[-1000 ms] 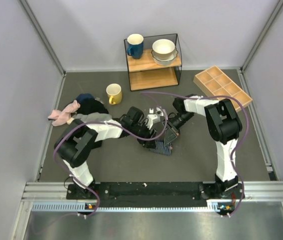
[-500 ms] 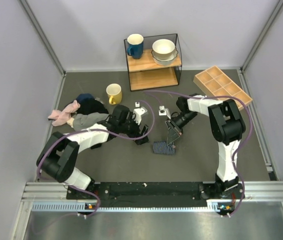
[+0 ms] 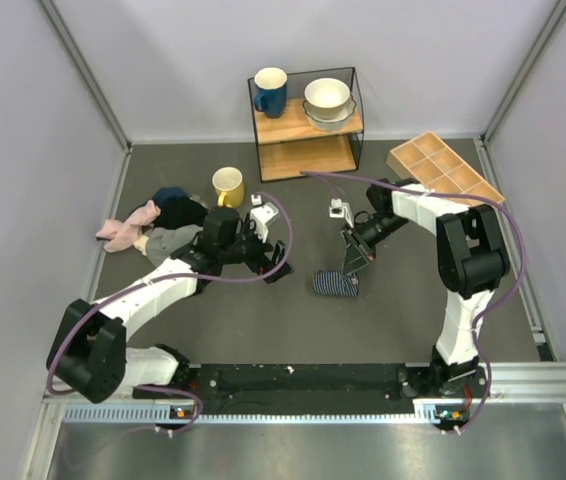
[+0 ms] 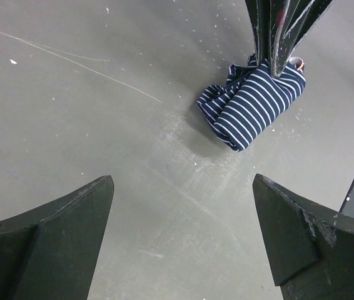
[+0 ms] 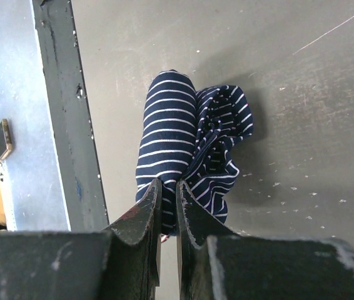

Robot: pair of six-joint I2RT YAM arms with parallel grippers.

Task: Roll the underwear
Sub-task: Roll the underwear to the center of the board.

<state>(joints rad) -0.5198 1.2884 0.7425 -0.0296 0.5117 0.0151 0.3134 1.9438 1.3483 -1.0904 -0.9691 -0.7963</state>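
Underwear: a compact navy bundle with white stripes, held up off the table by the right tool right of centre, between the two arms.
Cloth pile: a pink cloth, a grey cloth and a dark garment heaped at the left, well apart from the bundle.
Yellow mug: upright on the far side of the left arm.
Left tool: jaws spread wide, holding nothing, poised over bare table to the left of the bundle and clear of it.
Shelf: at the far wall, carrying a blue mug and stacked bowls.
Right tool: jaws drawn narrow, tips down on the far end of the bundle beside the red tag; fabric is nipped between them.
Wooden tray: divided into compartments, at the far right.
Progress: the rolling looks all but done, the layers wound into a short cylinder, though one looser fold bulges along its side.
Left to do: by appearances, only setting the roll down and letting go without unwinding it.
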